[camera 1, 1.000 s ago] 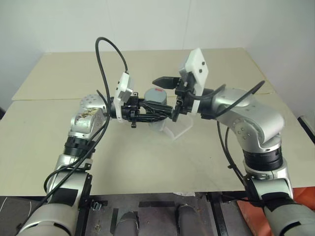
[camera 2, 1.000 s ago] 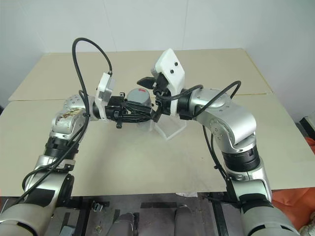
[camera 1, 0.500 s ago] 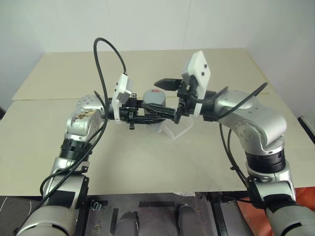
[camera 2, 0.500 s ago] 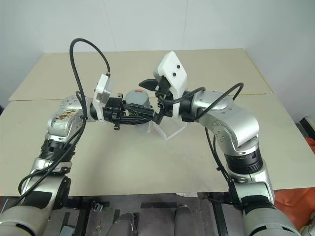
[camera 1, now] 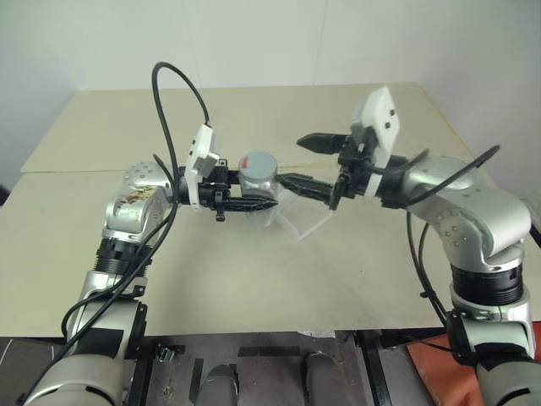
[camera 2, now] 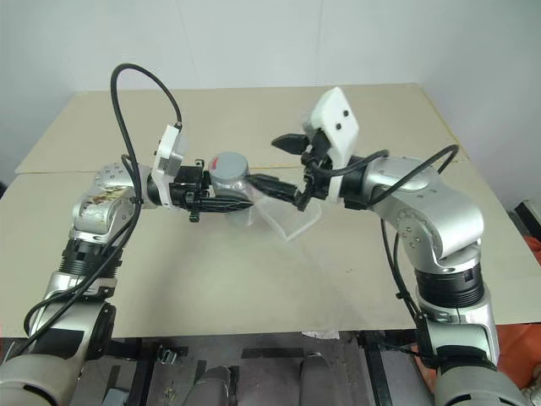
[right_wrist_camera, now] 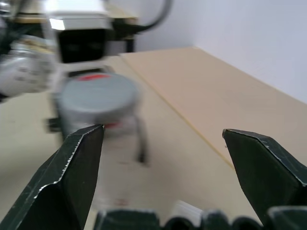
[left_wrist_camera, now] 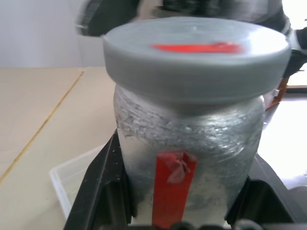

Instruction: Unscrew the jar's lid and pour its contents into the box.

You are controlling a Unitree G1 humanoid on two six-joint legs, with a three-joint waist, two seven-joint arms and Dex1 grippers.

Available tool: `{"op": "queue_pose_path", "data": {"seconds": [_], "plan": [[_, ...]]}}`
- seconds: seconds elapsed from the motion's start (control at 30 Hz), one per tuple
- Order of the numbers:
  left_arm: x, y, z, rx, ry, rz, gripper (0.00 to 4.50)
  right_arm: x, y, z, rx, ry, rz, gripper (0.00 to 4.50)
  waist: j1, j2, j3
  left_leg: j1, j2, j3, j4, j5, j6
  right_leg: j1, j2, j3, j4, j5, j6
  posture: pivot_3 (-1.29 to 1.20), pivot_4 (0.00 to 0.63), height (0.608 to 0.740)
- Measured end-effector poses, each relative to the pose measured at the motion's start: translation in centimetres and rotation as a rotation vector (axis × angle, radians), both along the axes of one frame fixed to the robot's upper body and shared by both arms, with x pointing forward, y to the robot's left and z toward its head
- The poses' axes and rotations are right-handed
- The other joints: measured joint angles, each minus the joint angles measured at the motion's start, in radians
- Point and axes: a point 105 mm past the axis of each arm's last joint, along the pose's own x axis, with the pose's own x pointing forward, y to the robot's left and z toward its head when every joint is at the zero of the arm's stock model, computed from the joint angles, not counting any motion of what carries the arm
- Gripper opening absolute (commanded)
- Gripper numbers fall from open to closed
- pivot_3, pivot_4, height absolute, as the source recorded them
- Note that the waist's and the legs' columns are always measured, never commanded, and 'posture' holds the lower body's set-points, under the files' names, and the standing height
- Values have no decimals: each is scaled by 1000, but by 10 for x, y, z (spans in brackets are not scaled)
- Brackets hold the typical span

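Note:
My left gripper (camera 1: 267, 201) is shut on the jar (left_wrist_camera: 188, 139), holding it upright well above the table. The jar is small with a cloudy wall and a red label strip. The grey lid (camera 1: 256, 164) with its red mark sits on the jar's mouth. To the right of the lid, and clear of it, my right gripper (camera 1: 309, 162) is open, its two black fingers (right_wrist_camera: 73, 178) spread wide with nothing between them. The clear plastic box (camera 1: 302, 218) lies on the table under and just right of the jar. The contents are hidden inside the jar.
The beige table (camera 1: 254, 279) runs wide on all sides, with a seam line (camera 1: 84, 172) across it behind the arms. Black cables (camera 1: 173, 101) loop up from both wrists. A white wall stands behind the far edge.
My right gripper, which reached over the lid with open fingers, has drawn back to the right, away from the jar. The left gripper keeps its hold on the jar.

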Motion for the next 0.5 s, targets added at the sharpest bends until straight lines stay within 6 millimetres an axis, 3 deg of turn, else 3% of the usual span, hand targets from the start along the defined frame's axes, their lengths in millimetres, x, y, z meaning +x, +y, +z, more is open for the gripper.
{"op": "queue_pose_path", "data": {"seconds": [0.3,0.5], "plan": [[0,-3,0,-11,-5,-6,1920,-13,-5,-16,-63,35,59,4490,-1,0,0,0,0,0,0,0,0,0,0,0,0,0,0,0,150,740],[3,-8,-3,-19,-8,2,1920,-27,8,-5,-39,5,136,4490,-1,0,0,0,0,0,0,0,0,0,0,0,0,0,0,0,150,740]]}}
